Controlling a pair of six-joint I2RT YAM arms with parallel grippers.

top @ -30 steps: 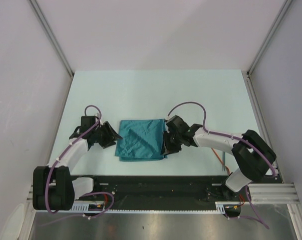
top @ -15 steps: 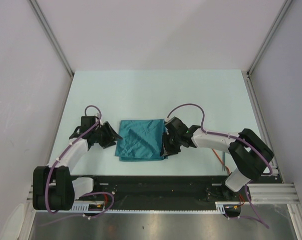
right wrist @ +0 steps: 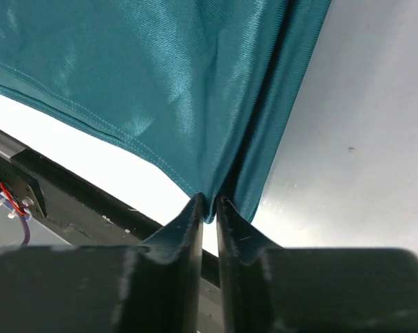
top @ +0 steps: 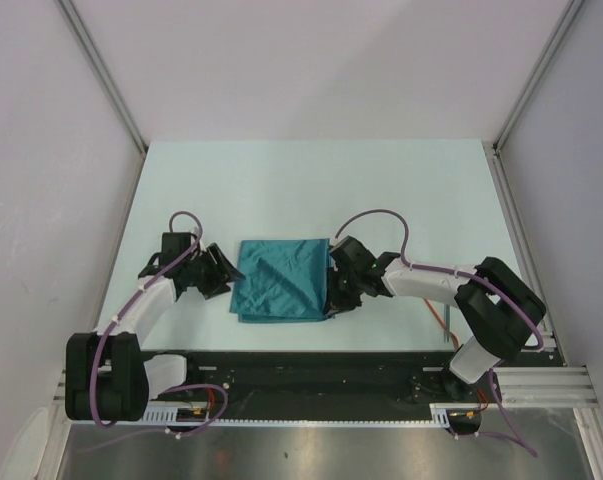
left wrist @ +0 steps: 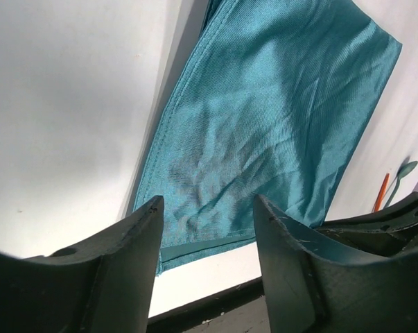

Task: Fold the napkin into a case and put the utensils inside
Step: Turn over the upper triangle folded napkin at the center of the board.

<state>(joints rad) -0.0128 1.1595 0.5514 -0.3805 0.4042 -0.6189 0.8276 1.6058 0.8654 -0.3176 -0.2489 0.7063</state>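
While right gripper (right wrist: pixel 209 206) pinches napkin (top: pixel 281 280), right arm (top: pixel 431 280) partly hides utensil (left wrist: pixel 380 191)

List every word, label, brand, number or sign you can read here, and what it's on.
No readable text in any view.
The napkin, the table, the left gripper and the right gripper carry no words, numbers or signs.

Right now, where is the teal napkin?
In the top view, the napkin lies on the table near its front edge, between the open left gripper and the right gripper, which pinches its right edge.
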